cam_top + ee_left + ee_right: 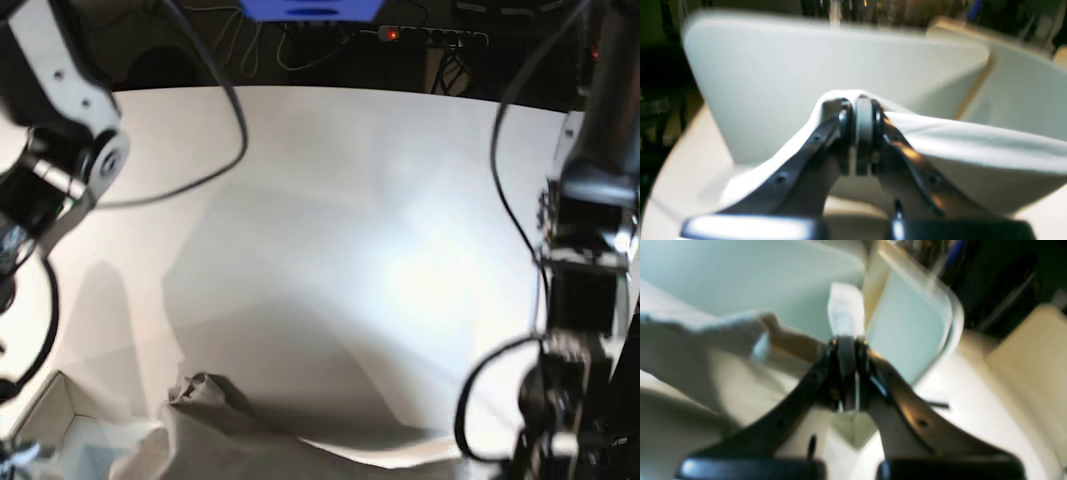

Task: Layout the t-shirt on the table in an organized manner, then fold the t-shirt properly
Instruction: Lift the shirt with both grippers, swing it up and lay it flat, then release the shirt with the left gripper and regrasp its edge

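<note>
Early yet: both jaws are clamped shut on edges of the t-shirt (300,440), which hangs bunched between them at the near edge of the table (330,200), neither laid flat nor folded.

Both arms reach down at the near edge of the base view, the left gripper (863,130) with its jaws pressed together on a pinch of pale cloth, the right gripper (848,373) likewise clamped tight on cloth, each wrist tilted forward and blurred.
</note>
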Robot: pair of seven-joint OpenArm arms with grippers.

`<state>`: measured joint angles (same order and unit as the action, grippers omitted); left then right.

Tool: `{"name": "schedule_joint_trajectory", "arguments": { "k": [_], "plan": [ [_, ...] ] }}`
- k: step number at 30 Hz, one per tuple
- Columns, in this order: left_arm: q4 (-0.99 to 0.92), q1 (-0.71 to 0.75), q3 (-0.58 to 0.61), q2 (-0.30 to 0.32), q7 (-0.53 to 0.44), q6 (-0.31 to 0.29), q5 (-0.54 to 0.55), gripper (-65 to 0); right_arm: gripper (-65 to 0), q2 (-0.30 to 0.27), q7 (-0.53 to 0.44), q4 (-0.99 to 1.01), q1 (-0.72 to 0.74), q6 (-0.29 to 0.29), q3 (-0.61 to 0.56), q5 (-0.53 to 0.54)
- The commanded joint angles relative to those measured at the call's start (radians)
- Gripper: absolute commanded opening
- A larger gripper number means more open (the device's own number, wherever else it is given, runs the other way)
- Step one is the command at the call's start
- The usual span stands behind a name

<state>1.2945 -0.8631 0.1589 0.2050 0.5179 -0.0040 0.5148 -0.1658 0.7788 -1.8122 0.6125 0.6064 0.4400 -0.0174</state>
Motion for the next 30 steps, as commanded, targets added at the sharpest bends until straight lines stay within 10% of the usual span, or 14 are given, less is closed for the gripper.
{"name": "schedule_joint_trajectory", "arguments": {
  "k": [1,13,30],
  "plan": [
    [0.043,0.021,-0.008,0.018,-0.018,-0.001,0.002,-65.0,-65.0,0.008,-0.031,-0.05,-0.016,0.0,0.01,0.017],
    [0.322,0.81,-0.183,0.061,-0.026,-0.001,0.011,-65.0,-65.0,0.205,-0.195,-0.176,-0.721,0.0,0.104,0.242],
    [0.38,1.146,-0.227,0.081,-0.021,-0.001,0.012,-64.9,-65.0,0.254,-0.451,-0.14,-1.092,0.0,0.105,0.35]
  ]
}}
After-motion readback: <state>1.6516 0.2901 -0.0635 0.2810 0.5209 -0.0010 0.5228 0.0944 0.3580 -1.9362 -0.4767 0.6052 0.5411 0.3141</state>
